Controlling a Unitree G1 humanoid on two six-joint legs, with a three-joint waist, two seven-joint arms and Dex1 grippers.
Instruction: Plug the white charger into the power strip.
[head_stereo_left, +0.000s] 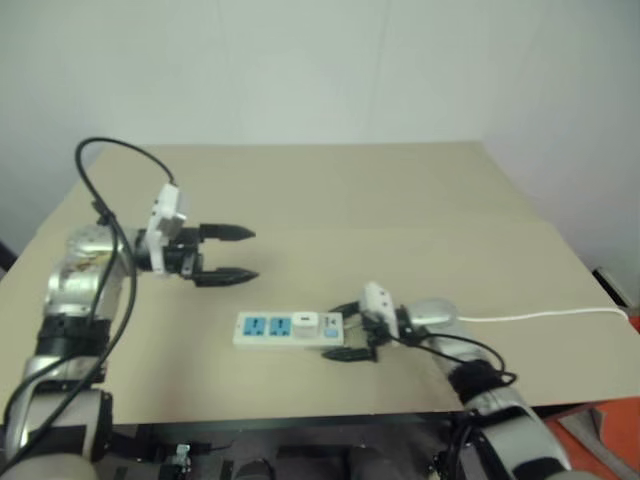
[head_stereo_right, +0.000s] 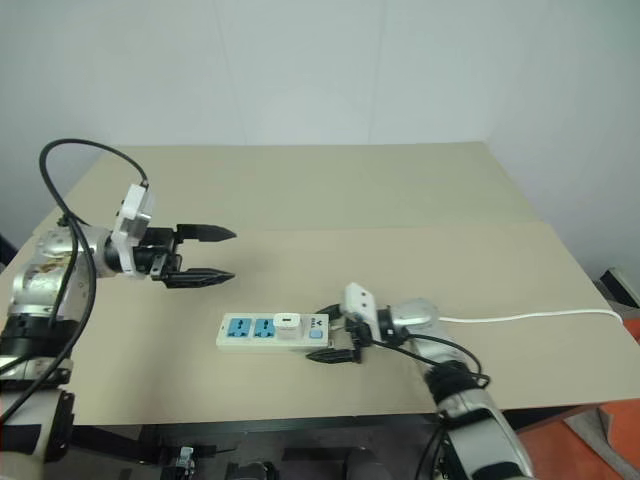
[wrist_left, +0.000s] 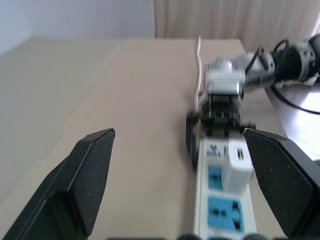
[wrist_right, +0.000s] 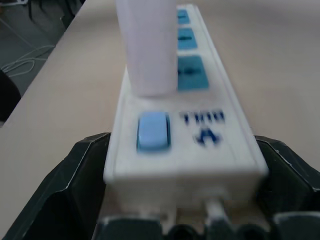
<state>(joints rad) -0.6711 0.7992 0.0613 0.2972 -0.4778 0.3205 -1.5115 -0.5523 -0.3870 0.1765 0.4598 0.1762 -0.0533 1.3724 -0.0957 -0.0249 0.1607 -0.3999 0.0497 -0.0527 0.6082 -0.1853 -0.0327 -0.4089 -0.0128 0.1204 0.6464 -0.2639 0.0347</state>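
The power strip (head_stereo_left: 270, 329) lies flat near the table's front edge, its blue socket faces up. The white charger (head_stereo_left: 305, 322) stands upright in the socket nearest the switch (wrist_right: 152, 131). My right gripper (head_stereo_left: 347, 331) is open, with one black finger on each side of the strip's switch end and close to its sides. My left gripper (head_stereo_left: 228, 254) is open and empty. It hovers above the table, up and to the left of the strip, and points toward it. The left wrist view looks along the strip (wrist_left: 215, 200) to the charger (wrist_left: 239, 162) and the right gripper beyond.
The strip's thin white cord (head_stereo_left: 540, 316) runs right along the tan table (head_stereo_left: 400, 220) and off its right edge. A black cable (head_stereo_left: 110, 170) loops above my left arm. A pale wall stands behind the table's far edge.
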